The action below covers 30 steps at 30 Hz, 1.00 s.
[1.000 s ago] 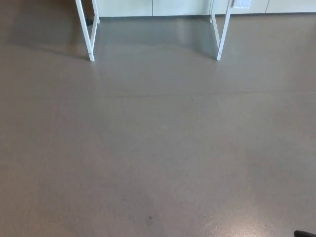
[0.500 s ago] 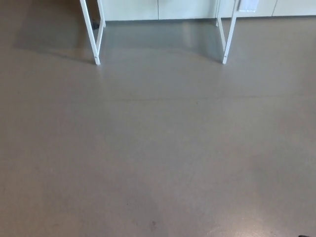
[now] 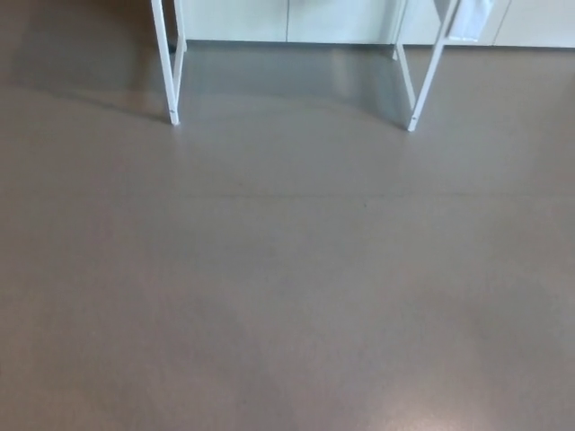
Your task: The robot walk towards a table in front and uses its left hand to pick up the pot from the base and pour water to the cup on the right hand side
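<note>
Only the lower legs of a white table show at the top of the head view: a left leg pair (image 3: 168, 72) and a right leg pair (image 3: 422, 81). The tabletop, the pot, its base and the cup are all out of the picture. Neither of my hands shows in the frame.
Grey-brown floor (image 3: 287, 287) fills nearly the whole view, with a faint seam running across it. White cabinet fronts (image 3: 287, 18) stand along the wall behind the table legs. A white panel (image 3: 472, 20) hangs near the right leg.
The whole picture has shifted: the table legs now sit lower and tilted in the frame, so the camera has moved closer. The dark shape at the bottom right corner is gone.
</note>
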{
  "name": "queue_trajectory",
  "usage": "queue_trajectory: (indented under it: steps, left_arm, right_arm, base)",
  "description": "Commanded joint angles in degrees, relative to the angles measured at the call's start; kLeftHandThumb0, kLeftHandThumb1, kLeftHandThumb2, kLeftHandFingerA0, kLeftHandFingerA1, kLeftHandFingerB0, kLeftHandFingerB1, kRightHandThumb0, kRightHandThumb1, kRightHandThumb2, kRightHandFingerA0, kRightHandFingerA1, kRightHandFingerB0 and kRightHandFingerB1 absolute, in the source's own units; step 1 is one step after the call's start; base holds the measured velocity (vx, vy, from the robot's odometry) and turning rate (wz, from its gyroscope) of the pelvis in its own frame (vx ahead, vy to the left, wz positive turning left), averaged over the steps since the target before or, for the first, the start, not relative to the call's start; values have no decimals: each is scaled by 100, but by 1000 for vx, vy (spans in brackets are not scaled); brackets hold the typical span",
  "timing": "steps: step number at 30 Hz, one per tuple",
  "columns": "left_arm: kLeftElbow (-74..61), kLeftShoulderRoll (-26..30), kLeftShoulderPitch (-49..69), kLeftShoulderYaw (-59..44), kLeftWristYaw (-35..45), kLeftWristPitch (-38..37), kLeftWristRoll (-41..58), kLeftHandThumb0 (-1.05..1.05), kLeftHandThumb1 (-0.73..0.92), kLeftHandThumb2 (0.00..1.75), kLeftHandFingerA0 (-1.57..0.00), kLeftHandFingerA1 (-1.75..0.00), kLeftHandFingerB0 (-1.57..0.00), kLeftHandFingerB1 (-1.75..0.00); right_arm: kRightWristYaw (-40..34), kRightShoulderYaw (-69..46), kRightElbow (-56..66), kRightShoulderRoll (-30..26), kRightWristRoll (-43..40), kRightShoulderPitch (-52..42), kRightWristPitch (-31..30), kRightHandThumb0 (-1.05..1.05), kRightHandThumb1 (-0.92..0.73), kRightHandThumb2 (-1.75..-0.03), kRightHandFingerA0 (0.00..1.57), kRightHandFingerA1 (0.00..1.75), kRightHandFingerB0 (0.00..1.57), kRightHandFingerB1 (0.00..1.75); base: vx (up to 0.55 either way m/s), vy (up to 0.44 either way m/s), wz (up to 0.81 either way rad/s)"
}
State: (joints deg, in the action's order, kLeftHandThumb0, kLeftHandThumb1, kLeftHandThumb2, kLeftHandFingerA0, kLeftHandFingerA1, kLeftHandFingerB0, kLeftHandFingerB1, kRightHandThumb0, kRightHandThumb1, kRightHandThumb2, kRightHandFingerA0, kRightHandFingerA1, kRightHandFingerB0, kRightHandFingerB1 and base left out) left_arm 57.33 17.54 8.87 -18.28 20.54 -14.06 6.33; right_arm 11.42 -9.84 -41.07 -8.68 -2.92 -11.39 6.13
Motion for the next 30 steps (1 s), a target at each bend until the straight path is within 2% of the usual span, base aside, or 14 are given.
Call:
queue_trajectory:
  steps: [1, 13, 19, 22, 30]
  left_arm:
    - [16, 16, -11, 65, -61, -75, 16, -27, 61, 57, -36, -36, -39, -33]
    - [-28, 14, 76, 124, -68, -144, 51, -27, 60, 57, -37, -36, -39, -33]
    - [-34, 43, 75, 188, -51, -123, 24, -27, 61, 58, -33, -35, -35, -33]
    - [-12, 42, 73, 188, -65, -145, 38, -28, 62, 57, -37, -36, -36, -32]
    - [156, -8, 169, 218, -269, -305, -17, -27, 62, 58, -37, -37, -39, -34]
  right_arm:
    - [27, -21, -119, -126, -26, 8, 157, -25, -56, -56, 56, 49, 38, 40]
    - [-8, 10, -152, -130, -8, -32, 194, -25, -57, -57, 58, 50, 38, 40]
    - [2, 74, -150, -161, 49, -107, 272, -28, -57, -57, 61, 50, 40, 41]
    - [8, 85, -138, -165, 42, -110, 266, -28, -58, -57, 58, 50, 40, 41]
    - [30, 45, -137, -171, -17, -309, 342, -26, -57, -57, 59, 50, 40, 41]
  base:
    - [220, -87, 9]
    - [250, -156, -9]
    - [242, 111, -15]
    - [279, 174, -45]
    - [264, 116, 6]
